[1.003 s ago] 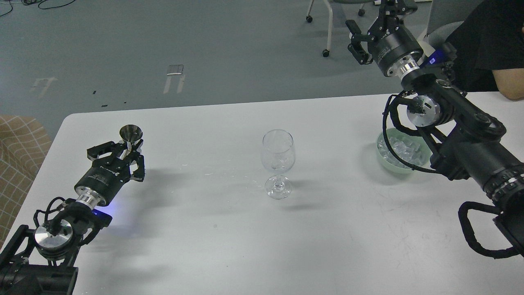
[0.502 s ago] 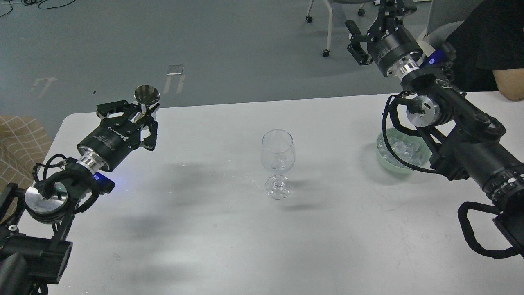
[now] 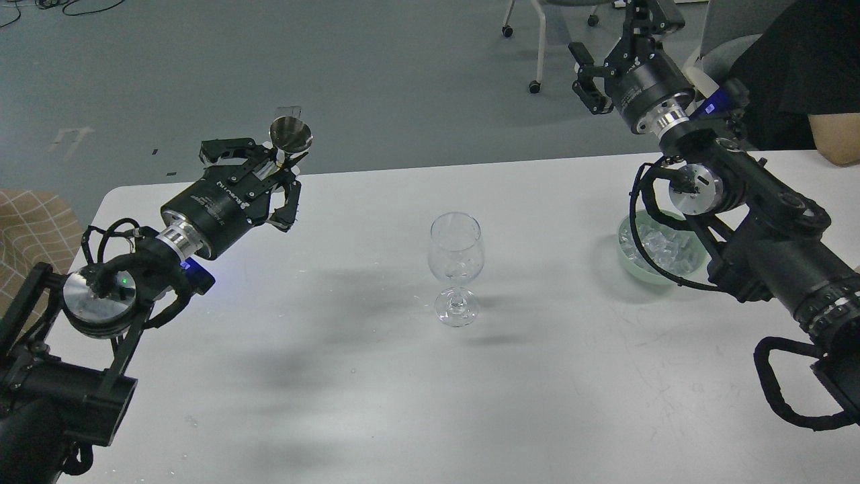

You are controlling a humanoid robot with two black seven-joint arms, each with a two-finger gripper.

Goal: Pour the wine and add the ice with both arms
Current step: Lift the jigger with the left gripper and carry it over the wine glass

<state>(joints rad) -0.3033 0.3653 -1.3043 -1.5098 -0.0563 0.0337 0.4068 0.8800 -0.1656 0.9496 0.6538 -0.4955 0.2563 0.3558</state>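
Note:
A clear stemmed wine glass (image 3: 456, 267) stands upright at the middle of the white table (image 3: 376, 376). My left gripper (image 3: 272, 176) is shut on a small steel measuring cup (image 3: 290, 134) and holds it upright in the air, left of and above the glass. Any wine in the cup is hidden. A pale green bowl (image 3: 655, 269) holds several ice cubes (image 3: 662, 243) at the right, partly behind my right arm. My right gripper (image 3: 621, 40) is open and empty, raised beyond the table's far edge.
A wheeled chair base (image 3: 534, 86) stands on the grey floor behind the table. A person's dark sleeve and forearm (image 3: 830, 134) are at the far right edge. A checked cushion (image 3: 27, 228) lies left of the table.
My left gripper has carried the steel cup further up and to the right, towards the glass. The right arm has barely moved.

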